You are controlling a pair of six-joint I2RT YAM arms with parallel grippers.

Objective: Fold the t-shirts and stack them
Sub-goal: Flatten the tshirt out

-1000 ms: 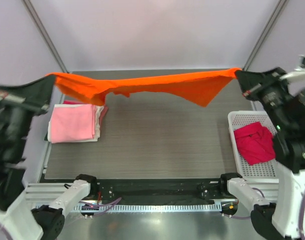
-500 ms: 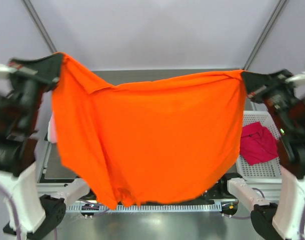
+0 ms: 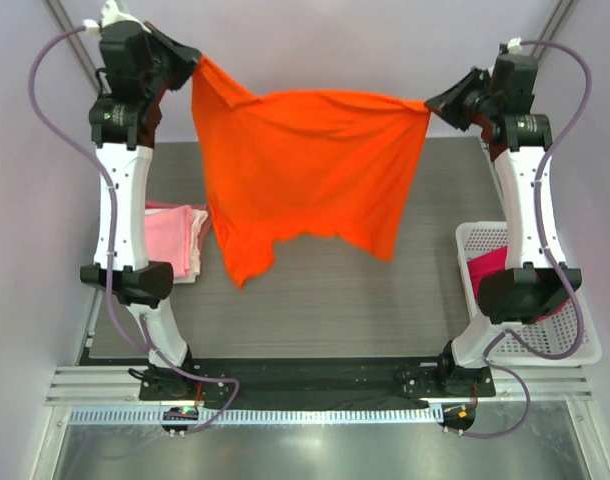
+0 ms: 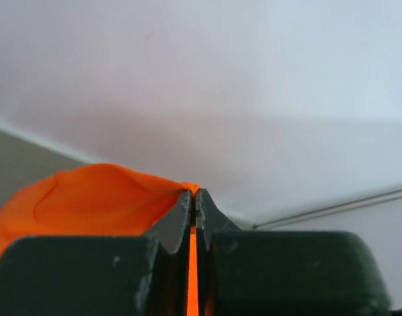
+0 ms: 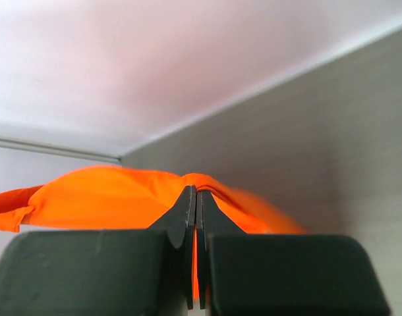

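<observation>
The orange t-shirt [image 3: 305, 170] is hung crosswise between left gripper [image 3: 192, 61] and right gripper [image 3: 431, 106] (each clenched on a top corner).

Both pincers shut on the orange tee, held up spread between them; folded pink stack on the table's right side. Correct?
One slip: the folded pink stack lies on the left side; the white basket is what sits right, per the top external view. The left pincer and right pincer are indeed shut on the orange tee, spread between them.
</observation>
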